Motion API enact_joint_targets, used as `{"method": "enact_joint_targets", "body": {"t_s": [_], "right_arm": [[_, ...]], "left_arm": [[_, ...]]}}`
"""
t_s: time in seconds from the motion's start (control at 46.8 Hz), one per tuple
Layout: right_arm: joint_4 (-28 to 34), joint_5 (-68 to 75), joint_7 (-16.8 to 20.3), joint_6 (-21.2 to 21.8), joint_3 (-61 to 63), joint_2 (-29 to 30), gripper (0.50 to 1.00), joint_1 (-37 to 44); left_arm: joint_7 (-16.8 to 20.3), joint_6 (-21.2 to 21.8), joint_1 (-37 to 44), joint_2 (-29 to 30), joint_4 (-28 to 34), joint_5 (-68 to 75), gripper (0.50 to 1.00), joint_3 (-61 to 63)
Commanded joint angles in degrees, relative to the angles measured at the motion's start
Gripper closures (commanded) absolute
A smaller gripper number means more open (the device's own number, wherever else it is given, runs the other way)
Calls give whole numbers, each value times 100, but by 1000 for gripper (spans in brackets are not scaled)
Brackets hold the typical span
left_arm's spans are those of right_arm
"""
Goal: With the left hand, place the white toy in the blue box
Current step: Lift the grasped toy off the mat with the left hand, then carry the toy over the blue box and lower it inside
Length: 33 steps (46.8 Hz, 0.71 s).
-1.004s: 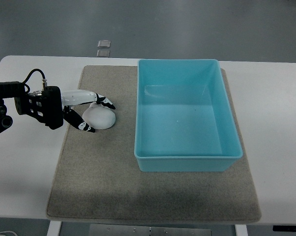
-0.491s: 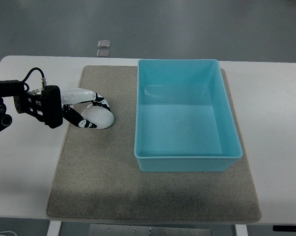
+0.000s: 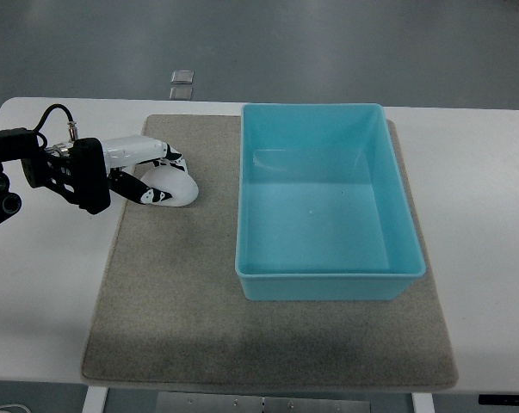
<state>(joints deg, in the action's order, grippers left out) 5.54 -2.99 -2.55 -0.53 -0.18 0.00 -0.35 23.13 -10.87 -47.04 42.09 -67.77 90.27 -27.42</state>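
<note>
1. The left hand (image 3: 147, 176) was clasped around the white toy (image 3: 175, 186) over the mat (image 3: 182, 292), left of the blue box (image 3: 328, 202).
2. Its fingers (image 3: 143, 194) hid the toy's left side.
3. Whether the toy touched the mat was unclear.

left hand (image 3: 147, 176), white with black joints, reaching rightward from a black wrist block; the dark forearm enters at the picture's left edge, a black cable looping above the wrist. fingers (image 3: 160, 195) curled around the white toy (image 3: 175, 185), thumb side above, enclosing it. right arm outside the view.
</note>
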Motion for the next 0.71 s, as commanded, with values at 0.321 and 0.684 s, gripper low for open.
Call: {"method": "enact_joint_targets", "body": {"t_s": [0.321, 0.684], "right_arm": [[0, 0, 0, 0, 0, 0, 564, 0], [0, 0, 0, 0, 0, 0, 564, 0]], "left_arm": [[60, 6, -517, 388, -69, -27, 1000, -79], [86, 401, -1062, 476, -219, -44, 1000, -255]]}}
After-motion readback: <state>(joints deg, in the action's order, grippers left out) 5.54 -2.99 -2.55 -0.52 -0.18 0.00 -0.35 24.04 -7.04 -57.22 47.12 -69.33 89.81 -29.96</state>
